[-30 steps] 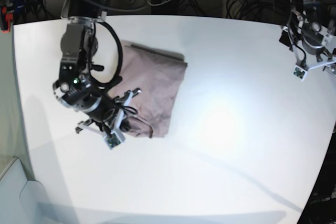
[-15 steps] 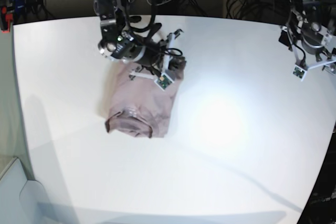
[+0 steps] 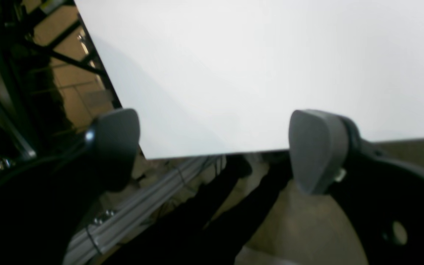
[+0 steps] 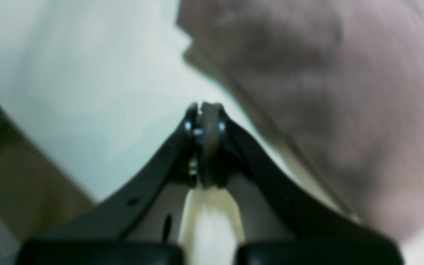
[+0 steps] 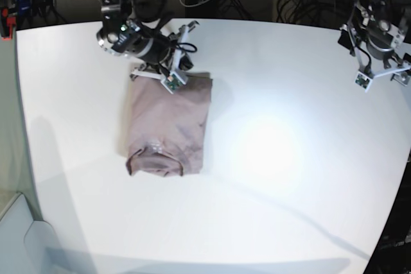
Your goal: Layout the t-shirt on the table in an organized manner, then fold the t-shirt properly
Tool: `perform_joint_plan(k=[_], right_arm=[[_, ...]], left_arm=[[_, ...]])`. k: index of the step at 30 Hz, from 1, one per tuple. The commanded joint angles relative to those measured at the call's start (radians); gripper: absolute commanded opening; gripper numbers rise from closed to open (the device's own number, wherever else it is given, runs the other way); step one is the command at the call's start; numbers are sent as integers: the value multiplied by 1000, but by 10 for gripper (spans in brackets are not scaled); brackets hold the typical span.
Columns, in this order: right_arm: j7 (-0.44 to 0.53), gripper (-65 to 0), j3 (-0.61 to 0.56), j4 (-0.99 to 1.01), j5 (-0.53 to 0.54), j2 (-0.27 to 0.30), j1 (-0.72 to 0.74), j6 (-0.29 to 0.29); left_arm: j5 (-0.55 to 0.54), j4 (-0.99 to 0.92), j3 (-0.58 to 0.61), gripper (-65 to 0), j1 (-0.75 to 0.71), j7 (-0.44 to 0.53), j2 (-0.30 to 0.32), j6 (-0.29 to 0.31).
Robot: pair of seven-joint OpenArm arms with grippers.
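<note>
The wide, smooth white tabletop (image 5: pixel 289 158) fills the base view, faintly glossy with a bright glare patch near its middle. On its left half lies the dusty mauve-pink cloth t-shirt (image 5: pixel 168 123), folded into a compact upright oblong: flat and fairly even along its long sides, softly wrinkled, with a rounded, bunched roll of fabric at the near end. No print shows. The right gripper (image 5: pixel 178 62) hangs at the shirt's far edge, its black fingers pressed together with nothing between them; its wrist view is blurred, showing pink cloth just beside the tips. The left gripper (image 3: pixel 212 147) hovers over the table's far right corner, grey pads spread wide, empty.
</note>
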State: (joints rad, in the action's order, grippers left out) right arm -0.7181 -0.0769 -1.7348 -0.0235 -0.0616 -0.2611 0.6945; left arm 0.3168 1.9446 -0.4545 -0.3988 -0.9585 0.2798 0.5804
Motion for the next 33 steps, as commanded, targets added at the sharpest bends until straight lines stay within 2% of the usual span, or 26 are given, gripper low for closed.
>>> perform_joint_plan(k=[1,5,10,11,14,15,19,23,30,31,33], right_arm=[[28,-650,-1,-66,21,-4,-7,4],[21,-650,-1,-213,21,-4,-33,4],[-111,-650,7,-278,17,15,-5,4],[-130,-650,9,-285,17,30,-8,4],[-146,-650,13,-293,17,75,-56,4],[-146,-650,25,-294,17,84,-76,4],[-146,-650,95,-297,17,90,-162,4],[-91,-650,145,-297,17,115,-261,4],[47,-650,151,-296,17,181,-442,4],[65,-650,151,-294,17,182,-467,4],[94,-650,151,-290,17,184,-508,4]], left_arm=[[9,17,-7,-25,-1,6,12,-6],[9,17,-7,-25,1,6,12,-4],[8,19,-7,-25,-13,6,12,-3],[8,19,-7,-27,-27,6,12,8],[8,19,-11,-28,-58,2,12,118],[8,19,-26,-28,-62,-3,9,118],[8,19,-137,-27,-68,3,-67,118],[8,19,-211,-27,-70,5,-107,118],[8,19,-212,-30,-162,5,-115,118],[8,19,-212,-40,-180,6,-116,118],[8,17,-212,-121,-213,6,-136,118]])
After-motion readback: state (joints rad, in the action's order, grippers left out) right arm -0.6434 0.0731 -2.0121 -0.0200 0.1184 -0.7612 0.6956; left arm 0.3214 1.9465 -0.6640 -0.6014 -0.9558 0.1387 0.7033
